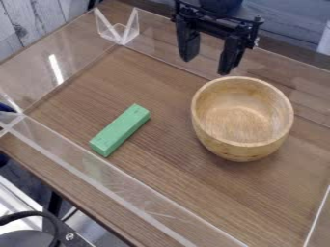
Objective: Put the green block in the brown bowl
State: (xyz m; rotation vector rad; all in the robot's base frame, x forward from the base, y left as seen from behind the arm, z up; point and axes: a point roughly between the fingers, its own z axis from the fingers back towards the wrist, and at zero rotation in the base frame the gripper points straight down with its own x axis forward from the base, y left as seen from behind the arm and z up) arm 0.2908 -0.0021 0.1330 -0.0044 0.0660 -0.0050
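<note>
Gripper point(209, 56) hangs at top centre-right of frame, pointing down, jaws spread wide, nothing btwn them, clear of the tabletop. Directly below it in the frame sits the brown bowl point(242, 117), right of centre, upright, empty; gripper is just beyond the bowl's upper-left rim, not touching.

Green block point(120, 129) lies flat on the wooden table point(77, 87), left of centre and well apart from the gripper: down and to the left of it, w/ a bare strip of table btwn block and bowl. Block's long axis runs diagonally, lower-left to upper-right, its upper end aimed roughly toward the gripper.

So the coming move prob. means travelling down-left across the frame, then turning the wrist so the jaws close across the block's narrow width, not along its length. Only one arm, so no choice there.
</note>
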